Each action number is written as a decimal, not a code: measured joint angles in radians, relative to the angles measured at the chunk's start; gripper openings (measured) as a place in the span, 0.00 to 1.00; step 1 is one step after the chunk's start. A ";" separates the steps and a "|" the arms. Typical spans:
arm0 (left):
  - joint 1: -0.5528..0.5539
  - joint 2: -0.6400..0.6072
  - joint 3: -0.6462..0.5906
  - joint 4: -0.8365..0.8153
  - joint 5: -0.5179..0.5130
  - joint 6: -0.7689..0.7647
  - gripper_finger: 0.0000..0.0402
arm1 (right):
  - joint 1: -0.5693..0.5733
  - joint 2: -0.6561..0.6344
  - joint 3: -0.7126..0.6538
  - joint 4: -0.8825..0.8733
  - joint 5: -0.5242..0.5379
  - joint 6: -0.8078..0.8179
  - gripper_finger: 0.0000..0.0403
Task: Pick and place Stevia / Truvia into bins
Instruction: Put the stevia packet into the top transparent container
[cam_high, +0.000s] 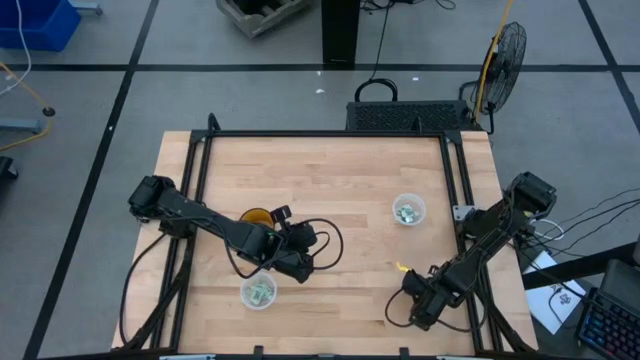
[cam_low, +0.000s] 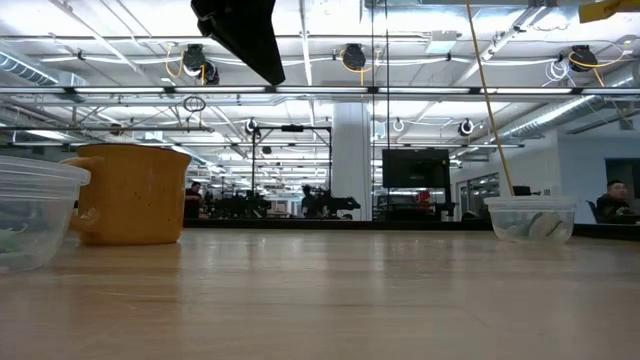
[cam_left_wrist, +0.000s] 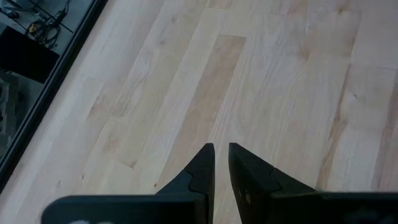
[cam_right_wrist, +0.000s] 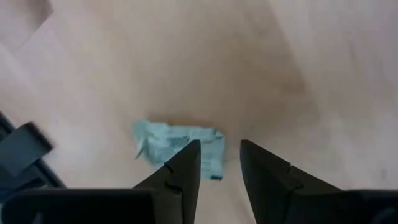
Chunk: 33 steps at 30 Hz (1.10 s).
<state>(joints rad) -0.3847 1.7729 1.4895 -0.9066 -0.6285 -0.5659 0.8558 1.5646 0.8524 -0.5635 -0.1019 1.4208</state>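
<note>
In the right wrist view one pale green Stevia packet (cam_right_wrist: 168, 142) lies flat and crumpled on the wood. My right gripper (cam_right_wrist: 219, 158) is open just above it, near the table's right near corner (cam_high: 418, 295). One finger (cam_right_wrist: 186, 168) covers the packet's edge, and whether it touches I cannot tell. My left gripper (cam_left_wrist: 221, 152) is slightly open over bare wood, raised (cam_low: 240, 35) to the right of the amber cup (cam_high: 255, 215) and the near clear bin (cam_high: 258, 292). That bin has packets in it, and so does the far clear bin (cam_high: 408, 210).
The amber-orange cup (cam_low: 130, 195) stands behind the near bin (cam_low: 30, 210); the far bin (cam_low: 530, 218) stands to the right. A small yellowish piece is attached to my right gripper. A black frame rail (cam_right_wrist: 22, 152) runs close to the packet.
</note>
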 joint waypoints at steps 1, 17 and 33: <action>0.000 0.000 0.000 0.000 0.000 0.000 0.13 | 0.003 0.000 0.000 -0.001 0.008 0.000 0.26; 0.000 0.000 0.000 0.000 0.000 0.000 0.13 | 0.003 0.038 0.002 0.016 0.031 0.014 0.26; 0.000 0.000 -0.040 0.048 0.000 0.049 0.13 | 0.029 0.041 0.000 0.039 0.037 0.003 0.19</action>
<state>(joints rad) -0.3847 1.7733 1.4492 -0.8582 -0.6289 -0.5168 0.8852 1.6054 0.8524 -0.5244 -0.0652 1.4242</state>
